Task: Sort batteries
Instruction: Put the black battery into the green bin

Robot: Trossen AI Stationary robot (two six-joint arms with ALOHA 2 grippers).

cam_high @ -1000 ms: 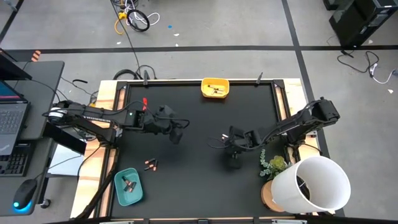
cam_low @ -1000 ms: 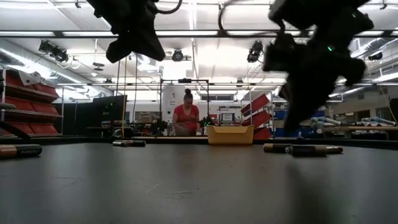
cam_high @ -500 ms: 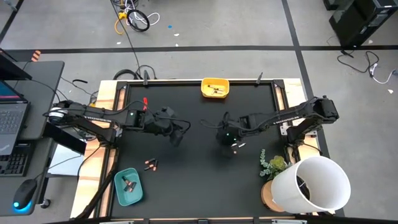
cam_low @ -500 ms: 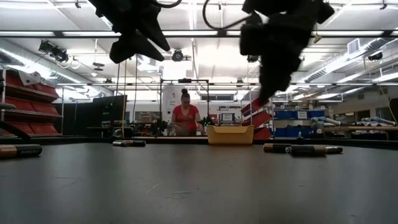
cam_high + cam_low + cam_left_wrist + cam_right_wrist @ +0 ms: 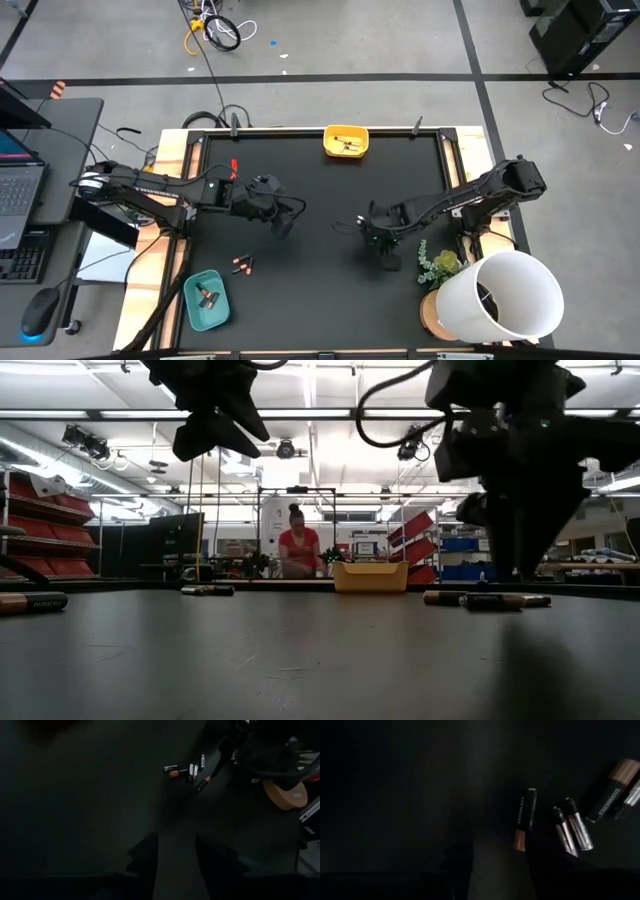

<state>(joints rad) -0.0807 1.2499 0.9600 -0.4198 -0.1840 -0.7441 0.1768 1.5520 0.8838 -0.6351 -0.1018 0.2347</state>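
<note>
Fingers: right gripper [image 5: 492,870] spread, empty; left gripper [image 5: 175,865] parted, empty. Small copper-and-black cylindrical battery [image 5: 524,819] just ahead at twelve o'clock, long axis along the fingers; right arm nearer.

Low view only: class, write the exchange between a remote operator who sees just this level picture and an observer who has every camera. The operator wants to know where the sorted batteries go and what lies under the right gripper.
Operator: I see one yellow tray at the far edge. Is there another?
Observer: Yes. The high view shows a teal tray at the near left corner of the table, with batteries in it.
Operator: What lies below the right gripper? I can only make out dark cylinders.
Observer: Its wrist view shows a mixed cluster: a copper-and-black battery lying apart from two silvery batteries.
</note>
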